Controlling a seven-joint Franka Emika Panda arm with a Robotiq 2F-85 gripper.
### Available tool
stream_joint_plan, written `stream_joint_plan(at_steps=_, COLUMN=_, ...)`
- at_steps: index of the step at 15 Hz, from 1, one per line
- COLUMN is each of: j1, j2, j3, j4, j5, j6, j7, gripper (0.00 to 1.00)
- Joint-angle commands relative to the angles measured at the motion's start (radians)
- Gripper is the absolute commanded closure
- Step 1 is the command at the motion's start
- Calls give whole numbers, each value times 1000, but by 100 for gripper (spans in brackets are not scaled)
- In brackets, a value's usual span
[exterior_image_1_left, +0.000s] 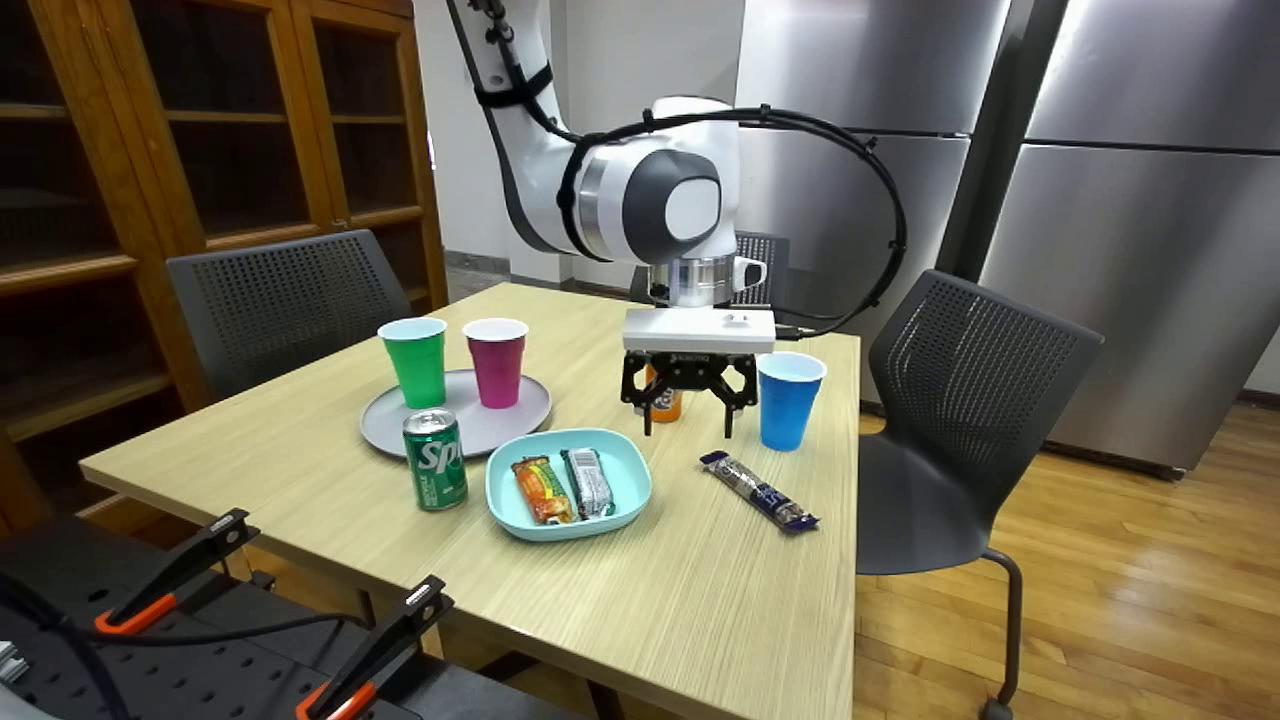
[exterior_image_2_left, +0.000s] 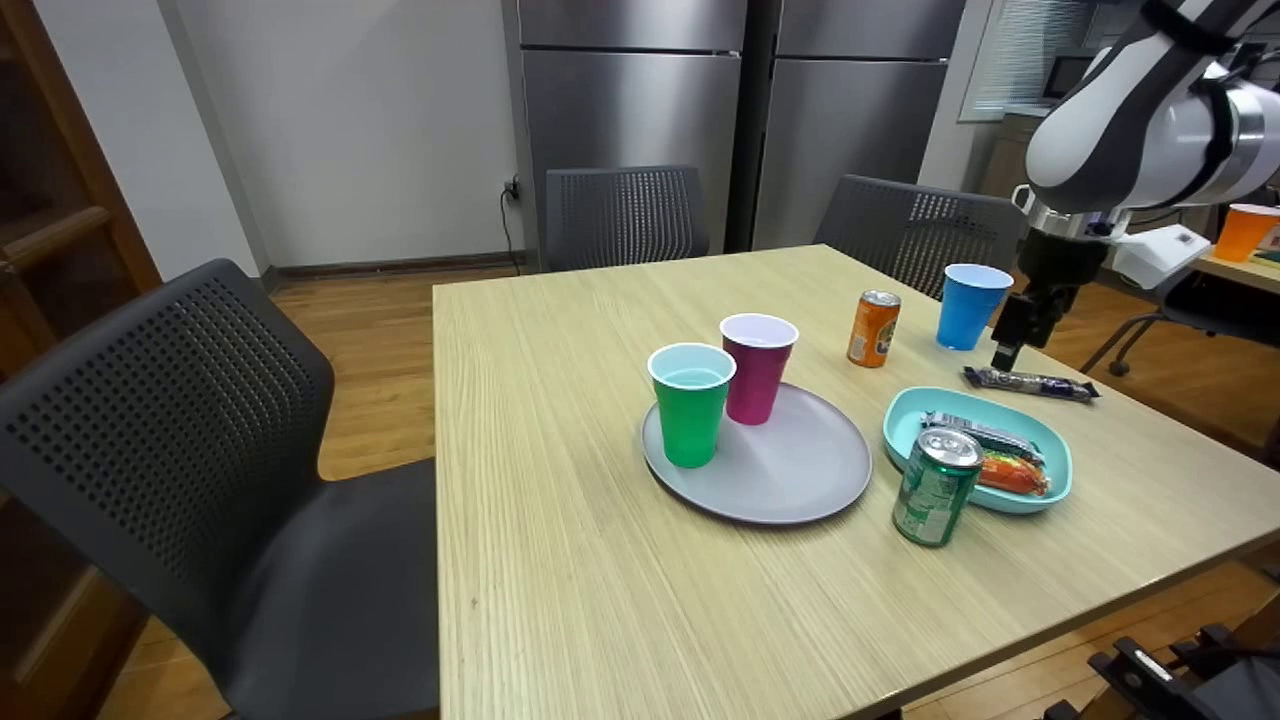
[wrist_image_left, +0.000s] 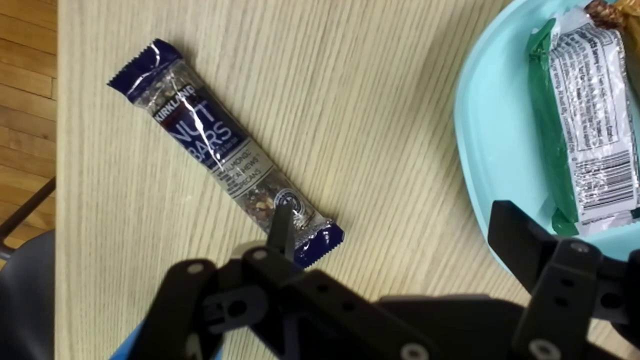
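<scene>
My gripper hangs above the table with its jaws wide apart and nothing between them. Closest to it lies a Kirkland nut bar with dark blue ends, flat on the wood. In the wrist view the left finger overlaps the bar's lower end, and the right finger overlaps the rim of a teal dish. That dish holds a silver-and-green wrapped bar and an orange wrapped bar. A blue cup stands beside the gripper, and an orange can is partly hidden behind it.
A grey plate carries a green cup and a magenta cup. Close to the teal dish stands a Sprite can. Chairs surround the table, and clamps grip a dark stand at its near side.
</scene>
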Motion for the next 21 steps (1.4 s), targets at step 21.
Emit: stream_joint_plan(at_steps=21, j1=-79, j2=189, j3=-7, j4=262, j5=-124, j6=-131, j7=-385, gripper=0)
